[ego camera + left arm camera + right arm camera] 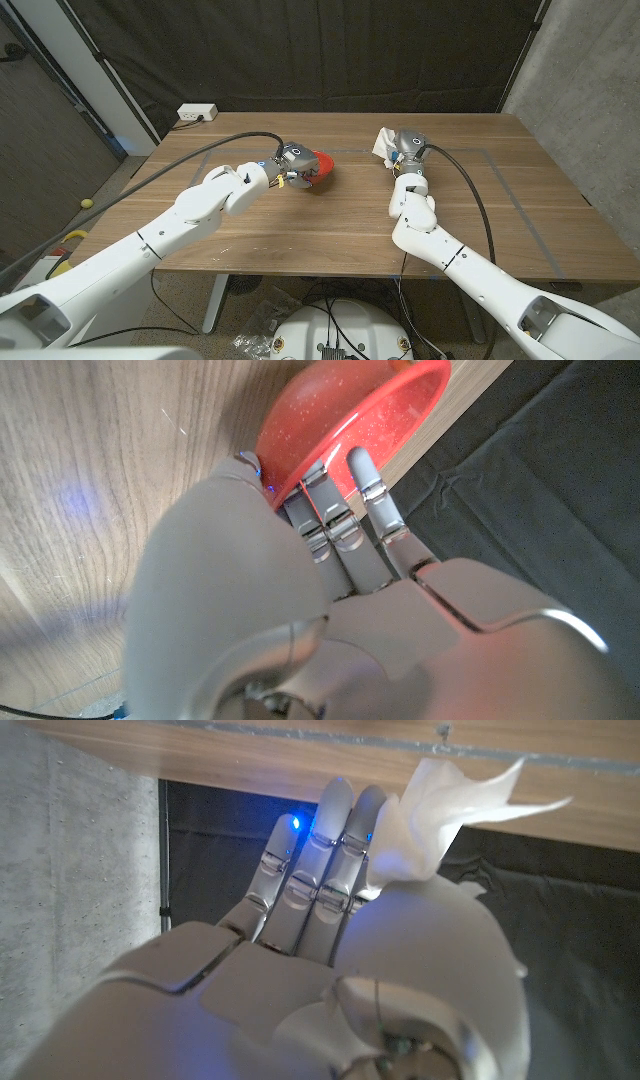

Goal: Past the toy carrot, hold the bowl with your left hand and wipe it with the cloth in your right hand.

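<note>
A red bowl (322, 168) is held above the wooden table left of the middle. My left hand (293, 158) grips its near rim. In the left wrist view the fingers (340, 510) lie against the bowl (350, 410) at its rim, and the bowl is held tipped above the wood. My right hand (405, 143) is well to the right of the bowl, toward the back of the table, and holds a crumpled white cloth (383, 141). In the right wrist view the cloth (440, 805) sticks out between the thumb and the fingers (320, 860), just off the tabletop.
A white power strip (197, 113) lies at the table's back left corner. Black cables (215, 145) run along both arms over the wood. Grey tape lines (500, 185) mark the tabletop. A dark curtain hangs behind the table.
</note>
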Robot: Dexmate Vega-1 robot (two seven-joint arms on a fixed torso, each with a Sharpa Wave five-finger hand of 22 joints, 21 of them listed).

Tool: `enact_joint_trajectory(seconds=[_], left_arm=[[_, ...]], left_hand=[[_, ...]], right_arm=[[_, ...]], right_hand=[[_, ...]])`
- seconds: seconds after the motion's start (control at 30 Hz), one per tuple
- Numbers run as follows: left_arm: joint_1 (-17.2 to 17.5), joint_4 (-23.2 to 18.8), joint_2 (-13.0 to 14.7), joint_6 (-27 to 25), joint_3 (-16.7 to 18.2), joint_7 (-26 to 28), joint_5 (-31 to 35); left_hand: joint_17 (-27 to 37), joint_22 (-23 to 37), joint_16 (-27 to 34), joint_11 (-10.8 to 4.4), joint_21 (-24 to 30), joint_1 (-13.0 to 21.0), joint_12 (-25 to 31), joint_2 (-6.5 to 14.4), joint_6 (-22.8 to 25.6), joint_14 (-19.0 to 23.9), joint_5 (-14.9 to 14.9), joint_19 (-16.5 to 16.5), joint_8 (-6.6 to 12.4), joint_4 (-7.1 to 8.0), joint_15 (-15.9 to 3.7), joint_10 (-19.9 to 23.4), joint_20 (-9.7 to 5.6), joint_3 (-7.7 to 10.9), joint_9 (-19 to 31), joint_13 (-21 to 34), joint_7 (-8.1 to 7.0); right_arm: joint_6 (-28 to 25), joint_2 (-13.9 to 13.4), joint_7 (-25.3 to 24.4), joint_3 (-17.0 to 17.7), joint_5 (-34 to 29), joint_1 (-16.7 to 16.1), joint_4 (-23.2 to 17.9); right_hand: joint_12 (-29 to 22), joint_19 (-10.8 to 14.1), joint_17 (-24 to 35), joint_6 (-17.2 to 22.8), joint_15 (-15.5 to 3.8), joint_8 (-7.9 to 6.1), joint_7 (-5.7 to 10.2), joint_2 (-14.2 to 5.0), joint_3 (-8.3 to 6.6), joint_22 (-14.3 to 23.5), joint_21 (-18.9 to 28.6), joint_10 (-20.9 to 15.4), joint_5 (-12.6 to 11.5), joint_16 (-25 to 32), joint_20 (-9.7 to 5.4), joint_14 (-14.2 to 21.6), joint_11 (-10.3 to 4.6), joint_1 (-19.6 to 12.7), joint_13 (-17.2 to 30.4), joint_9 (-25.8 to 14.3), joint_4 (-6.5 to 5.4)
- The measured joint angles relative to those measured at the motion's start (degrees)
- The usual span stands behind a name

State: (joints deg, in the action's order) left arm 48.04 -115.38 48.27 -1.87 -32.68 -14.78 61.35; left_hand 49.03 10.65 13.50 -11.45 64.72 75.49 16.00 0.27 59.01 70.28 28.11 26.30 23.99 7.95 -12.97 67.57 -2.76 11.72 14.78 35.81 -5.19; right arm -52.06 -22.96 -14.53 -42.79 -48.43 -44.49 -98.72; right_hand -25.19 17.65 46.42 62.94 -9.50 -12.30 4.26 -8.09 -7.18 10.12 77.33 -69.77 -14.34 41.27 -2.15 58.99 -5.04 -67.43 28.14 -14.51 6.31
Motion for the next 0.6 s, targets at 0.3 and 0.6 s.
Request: enact_joint_trajectory(seconds=[0.3,0.6], left_arm=[[-0.5,0.5,0.0,0.7,0.0,-0.7,-0.8],[-1.3,0.5,-0.1,0.6,-0.3,-3.3,-0.9]], left_hand=[[-4.4,-0.3,-2.2,-0.1,0.3,1.0,-3.0,0.4,0.6,0.4,-2.3,0.6,-2.98,-0.22,-0.24,0.5,0.01,-0.26,-2.0,-4.3,0.3],[-26.5,-0.7,-3.8,-0.14,-5.2,-3.3,-6.0,-0.1,-9.8,-17.4,-4.9,-5.7,-12.09,1.6,4.57,-16.9,0.29,-4.35,-3.6,-15.8,-0.88]], right_arm=[[-7.0,-1.2,12.5,-4.7,-2.0,4.8,1.4],[-11.5,-2.2,20.1,-8.0,-2.4,8.2,2.1]], right_hand=[[1.6,-0.4,-2.1,-0.4,0.11,0.66,1.24,-0.1,0.0,0.0,-0.9,0.7,0.0,-2.5,-0.18,-0.7,-0.73,0.3,-1.1,0.3,0.0],[7.1,-1.2,-6.7,-6.4,0.73,1.67,1.39,-1.19,0.78,0.1,-1.5,5.8,0.0,-8.2,-0.15,-2.2,0.2,3.6,-5.2,1.5,-2.25]])
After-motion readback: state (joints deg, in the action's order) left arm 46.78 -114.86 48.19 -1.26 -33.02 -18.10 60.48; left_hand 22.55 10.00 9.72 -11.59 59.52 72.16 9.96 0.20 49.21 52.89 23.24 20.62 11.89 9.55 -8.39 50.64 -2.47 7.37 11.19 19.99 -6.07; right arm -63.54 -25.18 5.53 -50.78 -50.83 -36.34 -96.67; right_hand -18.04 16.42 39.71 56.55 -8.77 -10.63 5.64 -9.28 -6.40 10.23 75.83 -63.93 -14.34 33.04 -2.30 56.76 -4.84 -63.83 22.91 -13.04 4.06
